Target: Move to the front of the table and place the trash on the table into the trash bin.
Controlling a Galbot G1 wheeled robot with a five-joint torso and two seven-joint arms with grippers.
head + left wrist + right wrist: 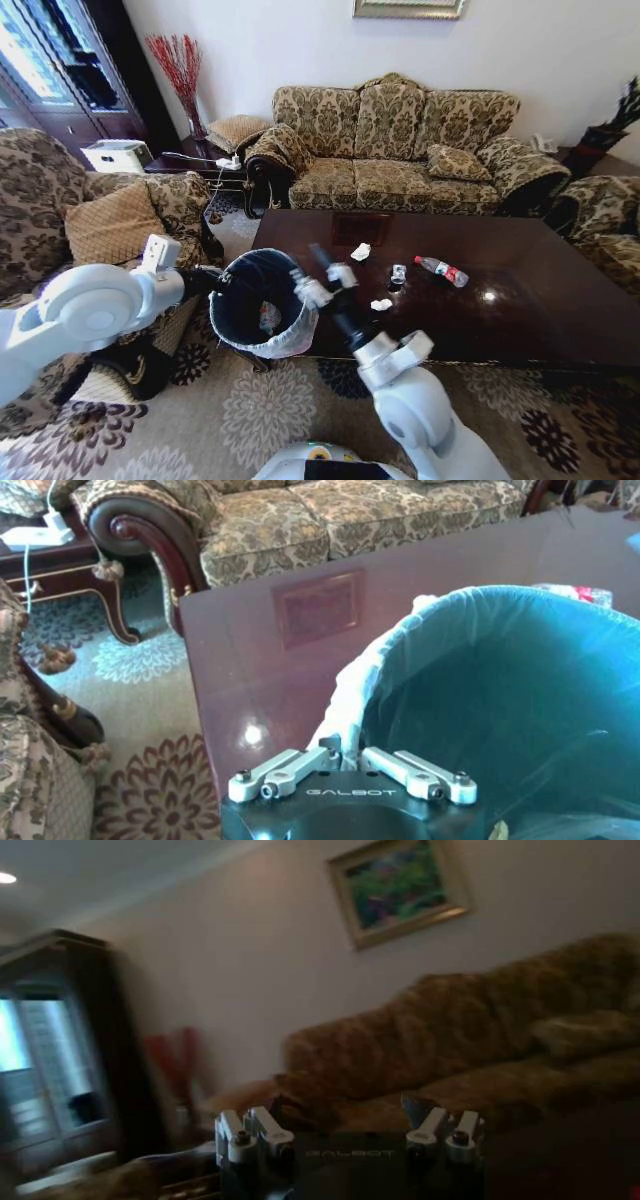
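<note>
My left gripper point(348, 759) is clamped on the rim of the trash bin point(262, 302), fingers point(290, 769) drawn together on the whitish liner — the bin hangs at the near left corner of the counter point(540, 300), its dark inside open upward, with some scraps visible at the bottom. From my left wrist the bin's teal-looking inner wall point(500, 697) sits right against the counter's glossy surface point(260, 667).

My right gripper point(322, 278) is raised over the counter's left end, just beside the bin's rim, fingers point(245, 1132) spread apart and pointed up toward the sofa point(400, 150) and the far wall. Nothing sits between them.

On the counter: a crumpled white scrap point(361, 251) toward the far side, another point(381, 304) nearer me, a small clear wrapper piece point(398, 273) between them, and the bottle point(441, 270) with its red label lying on its side, near that piece.
</note>
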